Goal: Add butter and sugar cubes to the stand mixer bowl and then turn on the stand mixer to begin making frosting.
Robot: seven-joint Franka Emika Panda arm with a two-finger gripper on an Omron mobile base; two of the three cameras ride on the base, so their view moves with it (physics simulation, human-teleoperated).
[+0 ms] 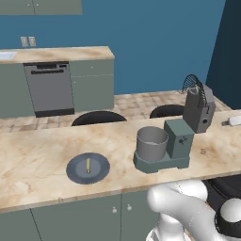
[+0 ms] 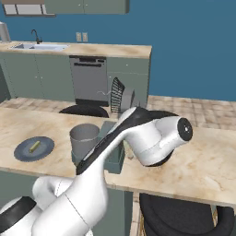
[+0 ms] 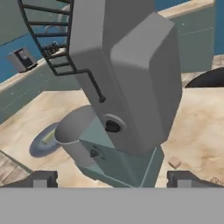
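Note:
The stand mixer [image 1: 180, 140] stands on the island counter with its head [image 3: 131, 74] tilted up and its whisk [image 1: 193, 87] in the air. Its grey bowl [image 1: 152, 143] sits on the base, mouth open. Left of it lies the dark round plate [image 1: 75, 172] with the thin yellow butter [image 1: 88, 165] on it. A small tan sugar cube [image 3: 175, 162] rests on the counter to the right of the mixer base. My gripper [image 3: 112, 180] is open, empty, and faces the mixer head from close by. In the right base view my arm covers most of the mixer beside the bowl [image 2: 84, 138].
Two dark round stools [image 1: 99, 117] stand behind the island. A dishwasher [image 1: 49, 87] and cabinets line the back wall, with a sink [image 2: 39, 46] at the far left. My white gripper shows above the counter at the left base view's right edge.

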